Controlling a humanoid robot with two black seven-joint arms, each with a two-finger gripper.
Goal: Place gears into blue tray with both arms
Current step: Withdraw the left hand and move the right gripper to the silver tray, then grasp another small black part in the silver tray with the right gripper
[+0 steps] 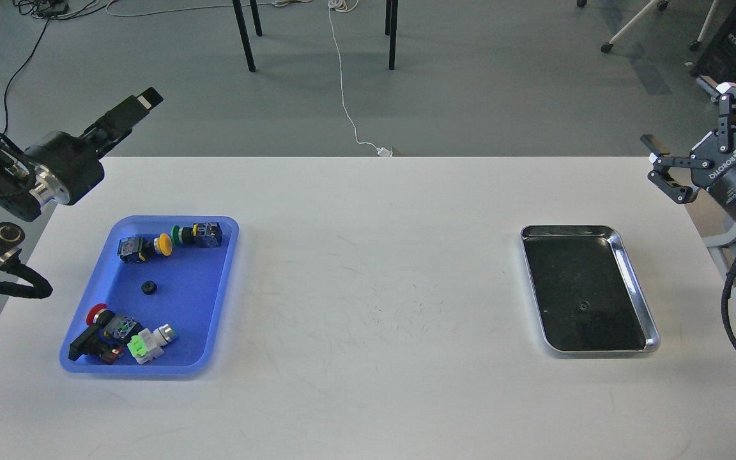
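One gear (148, 288) lies in the blue tray (214, 313); another (584, 305) barely shows in the silver tray (636, 281). Right gripper (700, 137) is spread; left gripper (141, 102), seen edge-on, cannot be judged.

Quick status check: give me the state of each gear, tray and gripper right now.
Gear one: lying in the blue tray.
Gear two: lying in the silver tray, not yet moved.
Left gripper: raised off the table, jaw state unclear.
Right gripper: open, empty, raised.
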